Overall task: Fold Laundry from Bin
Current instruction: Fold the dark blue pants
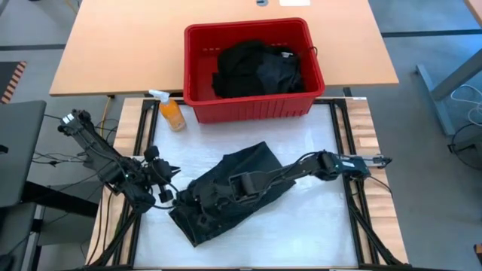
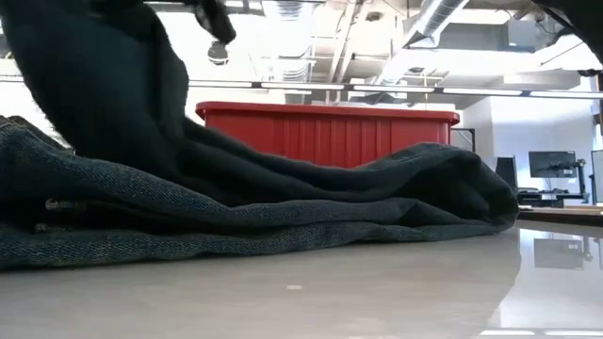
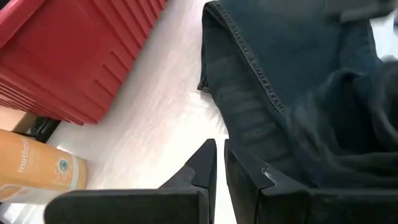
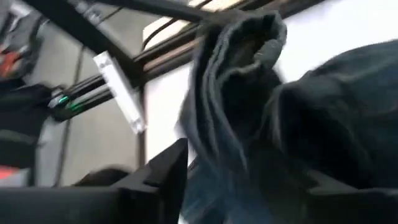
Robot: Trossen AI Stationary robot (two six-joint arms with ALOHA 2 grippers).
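From above, the red bin [image 1: 252,71] holding dark laundry [image 1: 257,69] sits at upper centre, a dark garment [image 1: 226,192] lies lower centre with the right gripper [image 1: 226,197] on it, fingers apart, and the left gripper [image 1: 175,197], fingers together, beside its left edge; at table level the garment fills the left foreground before the bin

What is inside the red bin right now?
The red bin holds a heap of dark laundry, filling the middle and right of it. Whatever lies beneath that heap, and how many garments it contains, cannot be seen.
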